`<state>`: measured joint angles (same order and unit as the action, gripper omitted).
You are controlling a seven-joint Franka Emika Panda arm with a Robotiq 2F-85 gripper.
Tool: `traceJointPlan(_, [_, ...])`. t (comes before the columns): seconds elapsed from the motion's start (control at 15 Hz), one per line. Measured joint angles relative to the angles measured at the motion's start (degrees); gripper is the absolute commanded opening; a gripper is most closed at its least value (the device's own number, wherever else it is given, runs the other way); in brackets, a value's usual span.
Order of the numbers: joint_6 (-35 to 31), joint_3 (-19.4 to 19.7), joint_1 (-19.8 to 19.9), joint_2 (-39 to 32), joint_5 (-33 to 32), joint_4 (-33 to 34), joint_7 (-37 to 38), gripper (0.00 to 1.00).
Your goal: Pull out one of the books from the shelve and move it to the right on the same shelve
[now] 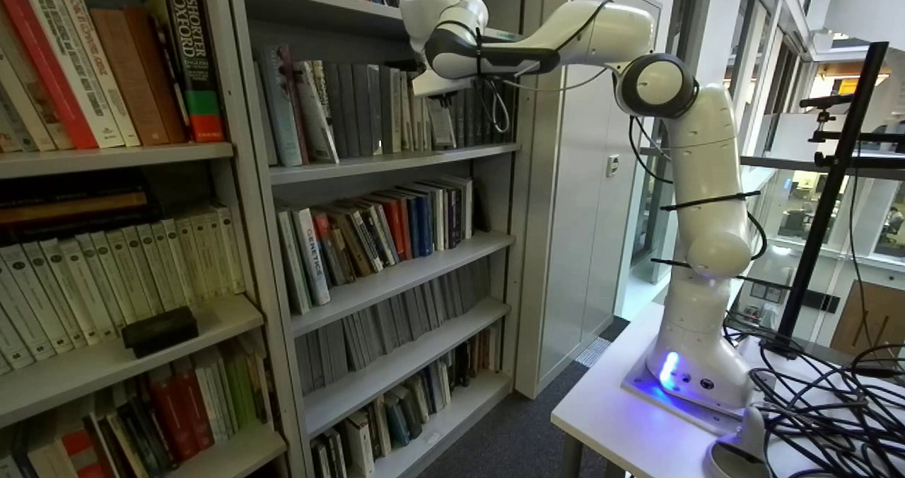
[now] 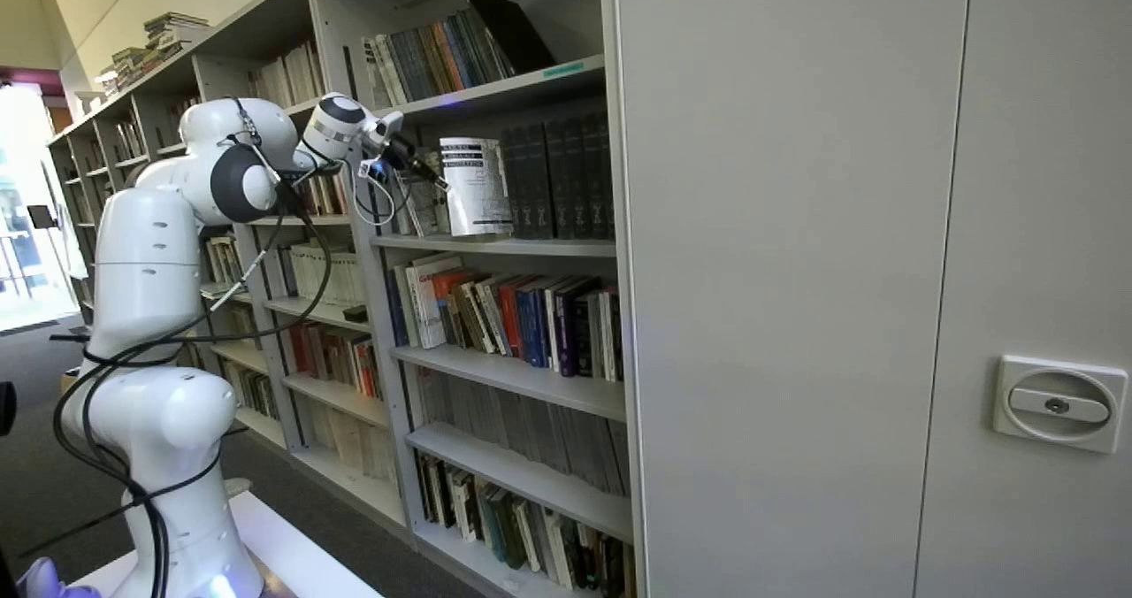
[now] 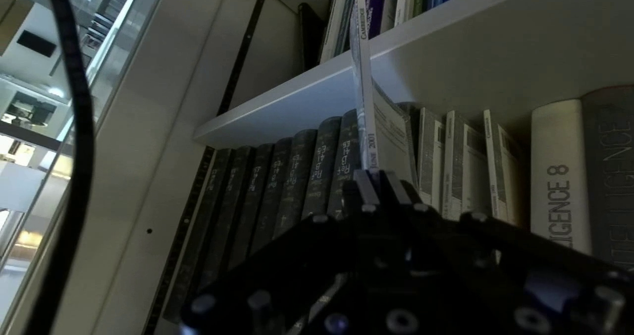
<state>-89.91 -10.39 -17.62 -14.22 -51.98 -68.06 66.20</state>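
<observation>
Book (image 2: 478,189) pinched in claw (image 3: 381,189), spine proud of the row

Claw: narrow, fingertips (image 3: 365,187) either side of one thin book, JUNE 2001 on the spine. Near-together because the thing is that thin. In an exterior view the bite lands on the spine edge around mid-height; my read: picked there so the book sits near upright without swinging. Bite looks shallow. Most of the cover is free and bows a bit, so expect flex if it snags.

Where it is: at the front lip of the shelve (image 2: 557,247), standing out ahead of its neighbours. Can't tell if the bottom edge touches the shelve or hangs just clear. Can't see whether the rear edge is free of the row either.

Layout: dark volumes (image 2: 557,178) at 3 o'clock of the book in both exterior views, cabinet (image 2: 787,226) beyond them. Wrist view is inverted: there the dark volumes lie at about 8 o'clock, thin pale journals (image 3: 468,171) at about 4.

Why proud of the row: presumably sideways travel only works once the back corners clear. Move to 3 o'clock not done yet. Dark volumes look tightly packed, I see no slot between them; landing may need a gap made. Main risk: rear corner catching a dark spine and twisting the book out of the bite.
</observation>
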Motion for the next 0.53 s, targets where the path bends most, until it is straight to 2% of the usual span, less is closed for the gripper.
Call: traceJointPlan(0.53, [1.42,1.50,0.14,0.38,0.69,0.25,1.09,0.02])
